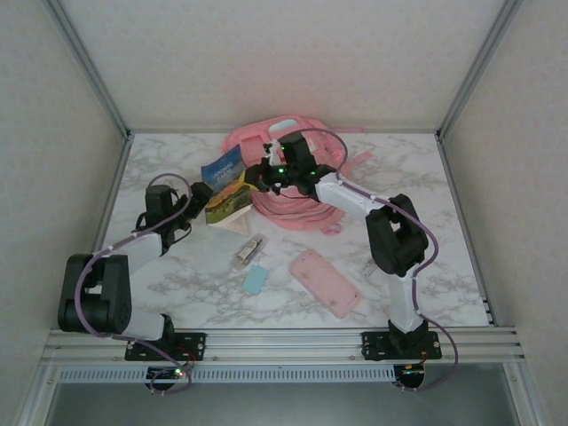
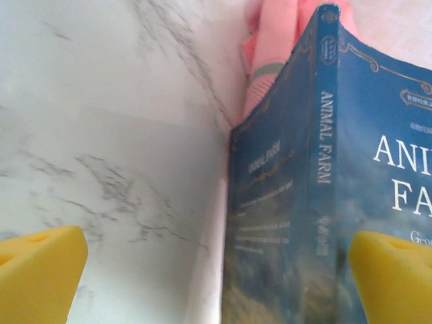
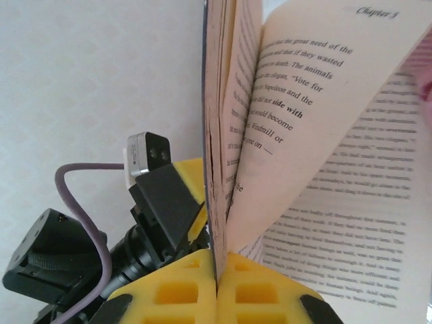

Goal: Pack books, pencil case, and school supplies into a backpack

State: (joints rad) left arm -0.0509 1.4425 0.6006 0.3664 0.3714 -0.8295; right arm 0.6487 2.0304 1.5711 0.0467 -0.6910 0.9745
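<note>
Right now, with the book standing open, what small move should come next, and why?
Probably the left gripper should close on the book's spine side: the right gripper's jaws are shut on the book's edge, the left gripper is open and not holding it, and the pages fan loose.

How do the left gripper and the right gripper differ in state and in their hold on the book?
The left gripper stands wide open; the right gripper is shut. The right gripper pinches an edge of the opened book; the left gripper's fingers only flank its blue cover. Both have yellow fingers.
</note>
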